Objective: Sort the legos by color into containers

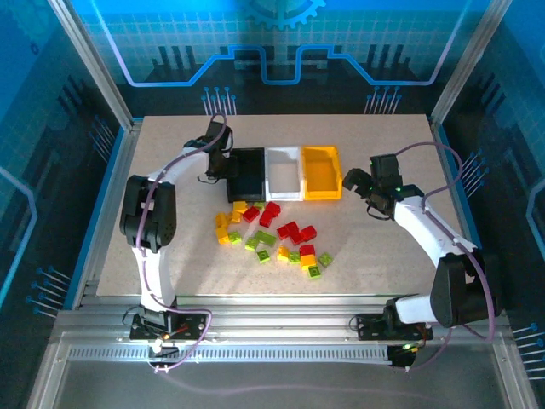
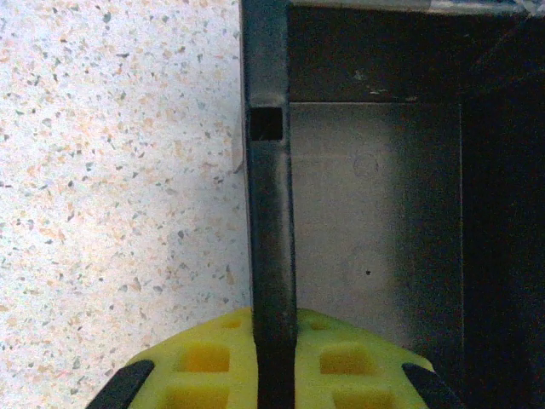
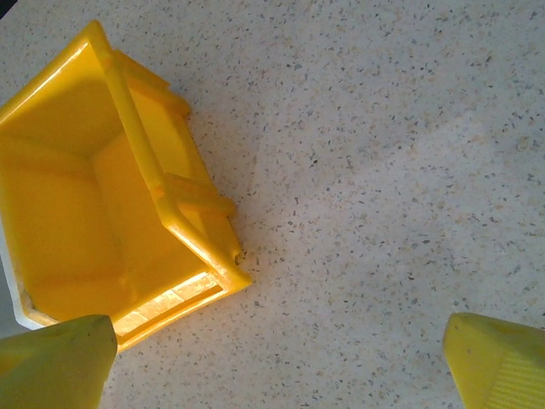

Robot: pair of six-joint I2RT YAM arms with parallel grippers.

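At the far middle of the table [image 1: 383, 264], three bins are set in a row, side by side and touching.

- Black bin [image 1: 249, 177]: left end of the row. Its dark floor and left wall [image 2: 268, 221] are seen from the left wrist.
- White bin [image 1: 284, 175]: middle of the row.
- Yellow bin [image 1: 322, 175]: right end of the row. From the right wrist it is seen at an angle [image 3: 102, 213], standing on the speckled table.
- Legos [image 1: 271, 237]: scattered loose on the table in front of the bins, with red, yellow-orange and lime green mixed together. The farthest pieces lie just before the black and white bins.
- Left gripper [image 1: 226, 164]: placed at the black bin's left wall and closed upon it. From the wrist [image 2: 272, 362] the wall is seen pinched between the yellow jaws.
- Right gripper [image 1: 353, 189]: held just right of the yellow bin and apart from it. The jaws are spread wide [image 3: 272, 366], nothing is gripped, and bare table is seen between them.
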